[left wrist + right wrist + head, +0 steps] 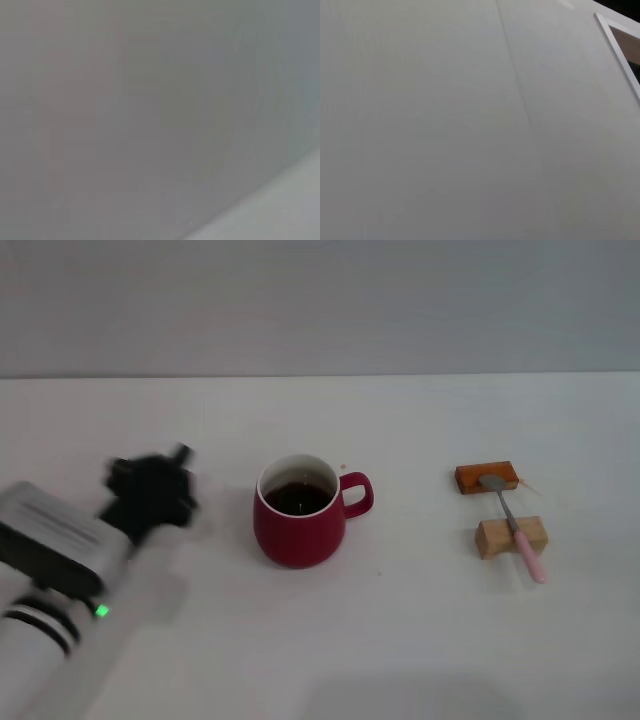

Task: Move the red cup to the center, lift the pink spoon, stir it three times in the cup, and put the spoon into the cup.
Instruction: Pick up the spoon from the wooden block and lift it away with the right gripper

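Coffee could slop from the red cup (299,525) if my left gripper (150,490), grip state unclear, bumps it.

One cup (299,515), one spoon (518,528), two blocks (487,477)

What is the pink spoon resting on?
The pink spoon lies across two small blocks: its bowl on the orange-brown block, its handle over the pale wooden block. The blocks' tops under the spoon are hidden.

White table (420,640), red cup (298,512) at centre, orange block (486,477), wooden block (510,536)
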Controlling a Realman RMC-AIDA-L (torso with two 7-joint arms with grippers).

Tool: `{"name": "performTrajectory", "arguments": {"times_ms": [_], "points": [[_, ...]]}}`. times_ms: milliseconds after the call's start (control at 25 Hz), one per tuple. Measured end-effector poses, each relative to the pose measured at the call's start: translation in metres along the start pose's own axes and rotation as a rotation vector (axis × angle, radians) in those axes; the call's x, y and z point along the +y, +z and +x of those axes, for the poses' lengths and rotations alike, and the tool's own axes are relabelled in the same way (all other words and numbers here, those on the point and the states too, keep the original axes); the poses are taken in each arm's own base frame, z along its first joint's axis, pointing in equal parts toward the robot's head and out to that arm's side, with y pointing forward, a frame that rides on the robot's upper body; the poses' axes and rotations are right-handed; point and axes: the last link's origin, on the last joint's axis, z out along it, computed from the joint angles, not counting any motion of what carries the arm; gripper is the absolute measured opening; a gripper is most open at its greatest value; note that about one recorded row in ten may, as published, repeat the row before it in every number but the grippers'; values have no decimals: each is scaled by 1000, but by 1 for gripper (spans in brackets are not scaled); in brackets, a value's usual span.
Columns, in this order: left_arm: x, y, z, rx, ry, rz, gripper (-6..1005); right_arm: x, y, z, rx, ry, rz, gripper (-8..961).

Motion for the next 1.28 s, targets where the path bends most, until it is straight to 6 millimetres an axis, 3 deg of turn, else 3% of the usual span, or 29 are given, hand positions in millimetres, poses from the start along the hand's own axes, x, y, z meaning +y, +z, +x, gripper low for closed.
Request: {"name": "performTrajectory", "arguments": {"times_ms": [40,400,600,720,880,1000,1280], "points": [[0,0,0,0,0,0,48,0,0,0,1,0,0,666],[-100,-24,-17,-11,-219,496,52,-1,-4,1,11,-5,2,665],[-129,-40,-21,39,-356,657,55,6,-9,4,38,-5,-52,665],[-134,-44,-21,66,-416,689,56,8,-13,5,50,-2,-72,666],[-139,-45,-18,112,-476,708,218,13,-28,6,82,28,-121,666],[-139,-39,-12,127,-460,696,324,20,-50,10,179,106,-152,665],[-138,-24,-4,119,-407,674,579,29,-79,15,307,148,-201,658]]}}
